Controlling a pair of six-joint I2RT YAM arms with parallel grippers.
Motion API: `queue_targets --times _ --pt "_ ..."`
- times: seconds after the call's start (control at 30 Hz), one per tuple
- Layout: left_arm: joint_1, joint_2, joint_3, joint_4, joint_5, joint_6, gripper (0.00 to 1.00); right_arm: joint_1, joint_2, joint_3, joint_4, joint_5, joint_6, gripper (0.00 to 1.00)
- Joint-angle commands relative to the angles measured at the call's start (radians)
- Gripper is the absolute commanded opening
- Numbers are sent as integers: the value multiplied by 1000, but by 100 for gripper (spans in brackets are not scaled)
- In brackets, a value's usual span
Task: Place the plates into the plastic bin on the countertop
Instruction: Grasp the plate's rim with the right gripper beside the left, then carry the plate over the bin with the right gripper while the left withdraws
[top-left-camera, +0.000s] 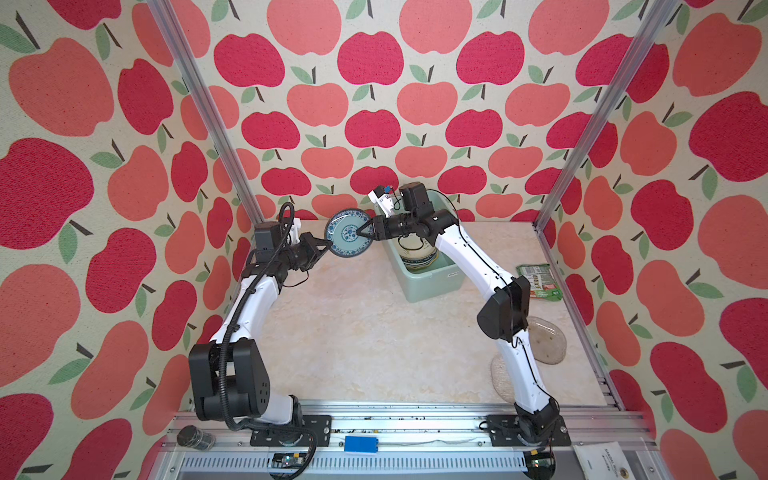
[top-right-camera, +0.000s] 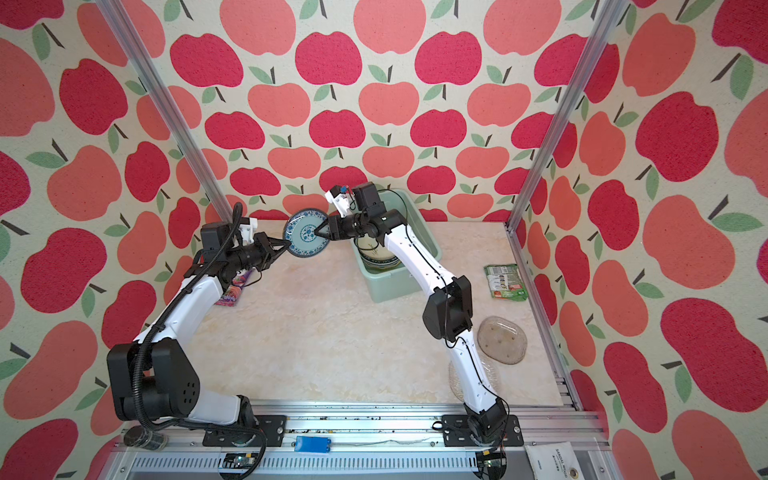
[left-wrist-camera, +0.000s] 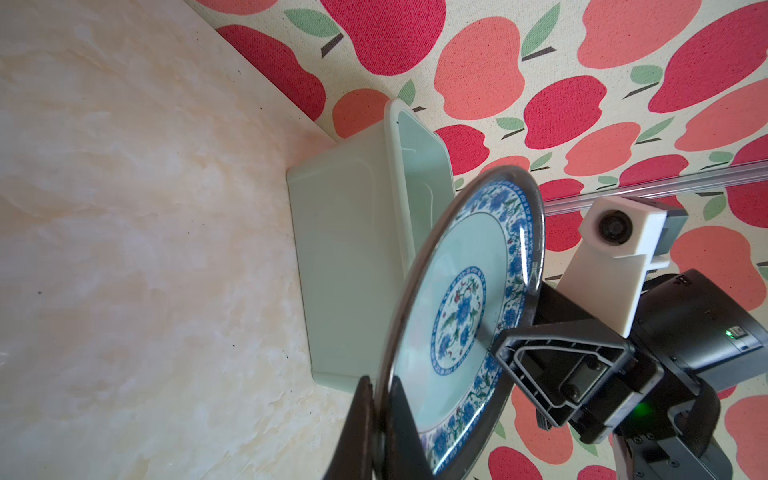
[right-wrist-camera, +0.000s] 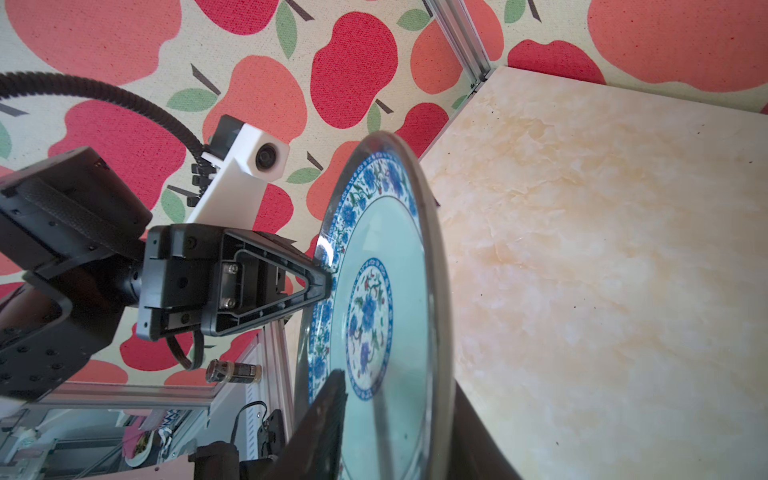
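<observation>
Left pincer (top-left-camera: 328, 246) is clamped on the rim of the blue-patterned plate (top-left-camera: 343, 228). The right pincer (top-left-camera: 360, 232) straddles the opposite rim; whether it grips cannot be told. This plate hangs above the far edge of the worktop (top-left-camera: 353, 332), just beside the plastic bin (top-left-camera: 432, 286). It is tilted, face toward the front edge, and being round has no long axis. Stacked plates (top-left-camera: 419, 259) lie in the bin. Two clear glass plates (top-left-camera: 548, 338) wait near the right edge.

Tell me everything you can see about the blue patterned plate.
The blue patterned plate is round and glossy: pale turquoise well, blue floral medallion, blue flower band, dark rim. It hangs tilted above the countertop, beside the bin. The left gripper pinches one edge; the right gripper straddles the opposite edge.
</observation>
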Motion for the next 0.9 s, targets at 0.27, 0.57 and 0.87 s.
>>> queue_targets --times 0.27,0.57,0.87 --pt "-45 62 101 45 30 -17 0 -29 -107 -122 86 -11 29 14" --pt "-61 102 169 67 -4 -15 29 -70 -161 -182 132 13 60 5" --pt "-73 97 245 91 -145 132 77 -150 -214 -225 164 71 95 4"
